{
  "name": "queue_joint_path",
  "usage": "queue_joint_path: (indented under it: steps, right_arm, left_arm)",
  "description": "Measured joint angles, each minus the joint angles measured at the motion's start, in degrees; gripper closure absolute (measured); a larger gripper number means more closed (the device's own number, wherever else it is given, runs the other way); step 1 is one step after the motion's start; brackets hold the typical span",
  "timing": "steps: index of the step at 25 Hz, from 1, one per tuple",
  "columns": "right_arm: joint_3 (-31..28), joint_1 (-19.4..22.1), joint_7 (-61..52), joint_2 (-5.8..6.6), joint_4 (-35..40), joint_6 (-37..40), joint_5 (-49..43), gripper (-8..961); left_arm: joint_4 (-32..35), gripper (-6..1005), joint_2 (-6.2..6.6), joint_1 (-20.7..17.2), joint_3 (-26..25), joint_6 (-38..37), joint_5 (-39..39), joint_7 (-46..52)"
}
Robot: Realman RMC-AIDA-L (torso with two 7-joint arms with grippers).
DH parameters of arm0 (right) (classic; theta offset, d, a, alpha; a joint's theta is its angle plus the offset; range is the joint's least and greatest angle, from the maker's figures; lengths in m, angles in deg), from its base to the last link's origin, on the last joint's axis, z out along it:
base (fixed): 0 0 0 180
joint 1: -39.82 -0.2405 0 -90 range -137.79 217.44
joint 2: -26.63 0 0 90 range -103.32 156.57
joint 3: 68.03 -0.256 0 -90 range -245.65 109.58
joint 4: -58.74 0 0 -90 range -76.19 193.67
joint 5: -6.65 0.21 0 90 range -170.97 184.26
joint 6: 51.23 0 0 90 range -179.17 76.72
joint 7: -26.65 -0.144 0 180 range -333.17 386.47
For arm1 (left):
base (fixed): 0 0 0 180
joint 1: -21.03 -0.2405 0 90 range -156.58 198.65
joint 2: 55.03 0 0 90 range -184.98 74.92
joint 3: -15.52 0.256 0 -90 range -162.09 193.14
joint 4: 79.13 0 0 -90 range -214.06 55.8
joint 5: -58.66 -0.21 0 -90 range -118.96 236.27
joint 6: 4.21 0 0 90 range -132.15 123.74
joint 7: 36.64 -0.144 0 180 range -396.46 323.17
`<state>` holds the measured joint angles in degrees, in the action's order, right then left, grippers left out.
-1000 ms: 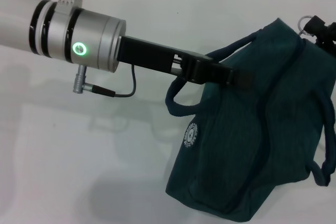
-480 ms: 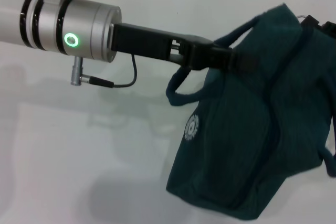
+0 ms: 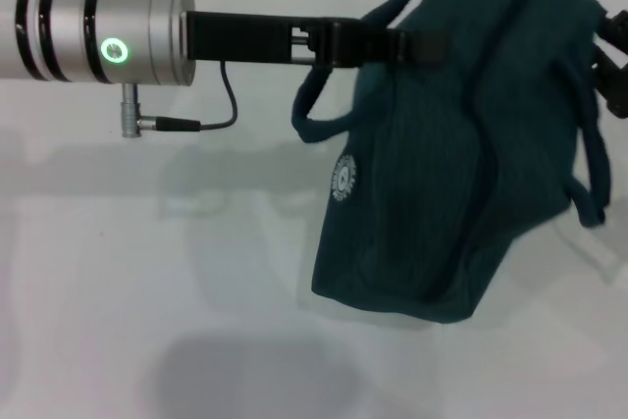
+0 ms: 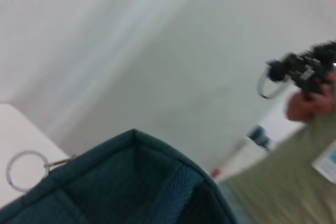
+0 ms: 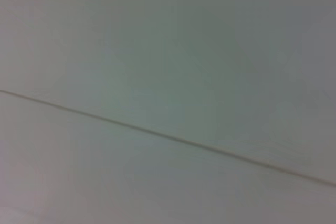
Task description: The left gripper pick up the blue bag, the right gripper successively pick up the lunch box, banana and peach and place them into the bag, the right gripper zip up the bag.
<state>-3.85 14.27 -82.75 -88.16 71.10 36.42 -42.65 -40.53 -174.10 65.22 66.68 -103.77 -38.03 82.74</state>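
Hanging from the left gripper (image 3: 417, 44), the blue bag (image 3: 461, 174) apparently clears the table (image 3: 147, 291).

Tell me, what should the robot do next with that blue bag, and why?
Probably set it down gently. The left tool grips the blue bag near its top and holds it clear of the white table. No loose food shows outside, so the bag looks packed.

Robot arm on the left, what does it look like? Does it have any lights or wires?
The left arm is a fat silver tube with black rings around it. A round green light glows on its side. A thin black cable loops out from a small silver plug under it. The left gripper at the end is long, flat and black. Only a black bit of the right gripper shows at the edge.
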Motion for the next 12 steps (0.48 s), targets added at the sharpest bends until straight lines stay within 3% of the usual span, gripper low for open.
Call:
queue_joint_path:
  steps: [10,12]
  right_arm:
    - [-2.39,1.60,1.88,1.45,0.25,0.60,-0.03,301]
    - [-2.43,1.63,2.14,1.53,0.29,0.65,-0.04,294]
  left_arm:
    - [-0.41,957,0.72,-2.63,0.01,14.69,-2.98,-0.35]
    - [-0.60,957,0.69,-2.87,-0.02,17.61,-4.10,-0.59]
